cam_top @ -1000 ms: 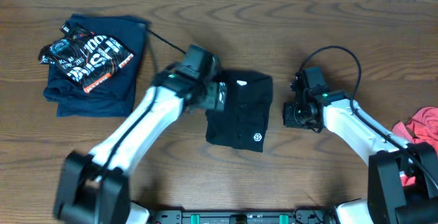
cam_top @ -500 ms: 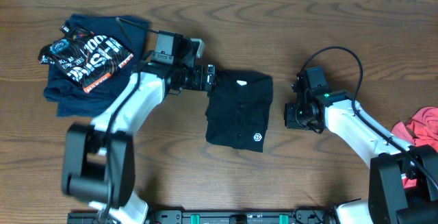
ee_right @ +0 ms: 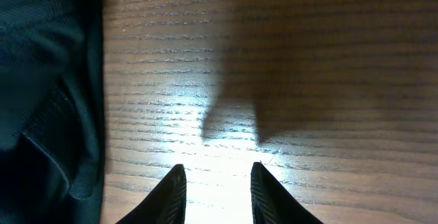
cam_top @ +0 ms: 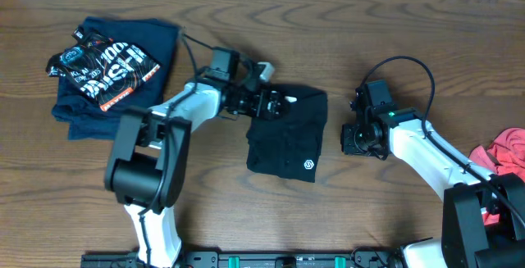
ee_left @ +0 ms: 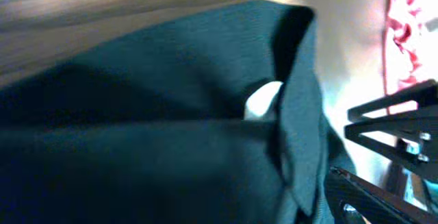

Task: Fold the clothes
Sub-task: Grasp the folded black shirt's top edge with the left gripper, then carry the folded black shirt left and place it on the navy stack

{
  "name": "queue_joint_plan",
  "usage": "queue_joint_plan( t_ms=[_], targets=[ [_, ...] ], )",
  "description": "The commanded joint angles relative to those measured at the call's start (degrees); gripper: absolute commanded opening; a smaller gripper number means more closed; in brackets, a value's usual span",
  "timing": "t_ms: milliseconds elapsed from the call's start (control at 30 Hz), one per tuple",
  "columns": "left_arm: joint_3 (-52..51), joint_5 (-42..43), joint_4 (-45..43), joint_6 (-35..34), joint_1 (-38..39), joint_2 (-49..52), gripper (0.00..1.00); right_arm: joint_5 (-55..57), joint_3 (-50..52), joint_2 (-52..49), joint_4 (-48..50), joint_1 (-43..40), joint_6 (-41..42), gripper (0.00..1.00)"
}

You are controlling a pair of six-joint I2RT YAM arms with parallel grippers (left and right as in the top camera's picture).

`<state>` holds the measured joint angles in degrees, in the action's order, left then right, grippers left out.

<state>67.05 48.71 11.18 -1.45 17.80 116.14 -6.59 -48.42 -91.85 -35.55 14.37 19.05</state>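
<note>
Under everything, a brown wooden worktop point(cam_top: 410, 22). At far left, a navy garment point(cam_top: 115, 79) with white-and-orange print, well apart from the job. In the middle, the clothes point(cam_top: 287, 137): black, already down to a compact block, flat on the wood. At the right edge, a coral-red garment point(cam_top: 504, 155), only partly in view.

At the block's far-left corner, the left end effector point(cam_top: 269, 104), over or on the fabric. Jaws wide open against the black cloth, not yet closed on the hem. Just beside the block's right edge, the right end effector point(cam_top: 359, 137), over bare wood, jaws part-way apart with nothing between.

Looks like the closing stage of the fold: a tidy-up, or one last turn of the far edge. Calls next for a sure pinch on that far-left corner, then a pull toward the near side without dragging the whole block. Leaves the right side free for pinning the cloth.

Long axis roughly far to near. At the far edge a small white tab point(cam_top: 289, 99), by the near-right corner a white logo point(cam_top: 310, 164). Probably neck end far, though not certain.
</note>
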Motion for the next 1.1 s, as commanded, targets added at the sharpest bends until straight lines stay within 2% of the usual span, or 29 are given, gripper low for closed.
queue_joint_plan(
  t_ms=[0, 33, 100, 133, 200, 367, 733, 867, 1067],
  targets=[
    [-1.1, -0.5, -0.5, 0.4, 2.0, 5.2, 0.77, 0.4, -0.4, 0.9, -0.4, -0.6, -0.4, 0.3],
    [-1.1, -0.5, -1.2, 0.4, 2.3, 5.2, 0.66, 0.4, -0.4, 0.9, -0.6, -0.6, -0.4, 0.3],
    [-1.1, -0.5, -3.0, 0.3, 2.4, 5.0, 0.34, 0.4, -0.4, 0.9, -0.9, -0.6, -0.4, 0.3],
    [-1.0, -0.5, -3.7, 0.3, 2.4, 4.7, 0.24, 0.4, -0.4, 0.9, -1.0, -0.6, -0.4, 0.3],
    [-0.4, -0.5, -3.8, 0.3, 1.9, 3.6, 0.12, 0.4, -0.4, 0.9, -1.0, -0.6, -0.5, 0.3],
    [0.2, -3.9, -3.8, 0.1, -1.1, -3.5, 0.08, 0.9, -0.4, 0.9, -1.0, -0.6, -0.5, 0.3],
    [0.2, -27.0, -3.3, -3.5, -14.4, -25.5, 0.08, 2.1, -0.4, 0.9, -2.0, -1.4, -0.5, 0.3],
    [0.2, -33.8, -4.0, -3.5, -19.9, -29.4, 0.08, 2.1, -0.4, 0.9, -2.0, -1.8, -0.5, 0.3],
    [0.2, -34.7, -6.2, -3.5, -27.3, -30.1, 0.08, 2.3, -0.4, 0.9, -2.0, -1.8, -0.5, 0.31]
  ],
)
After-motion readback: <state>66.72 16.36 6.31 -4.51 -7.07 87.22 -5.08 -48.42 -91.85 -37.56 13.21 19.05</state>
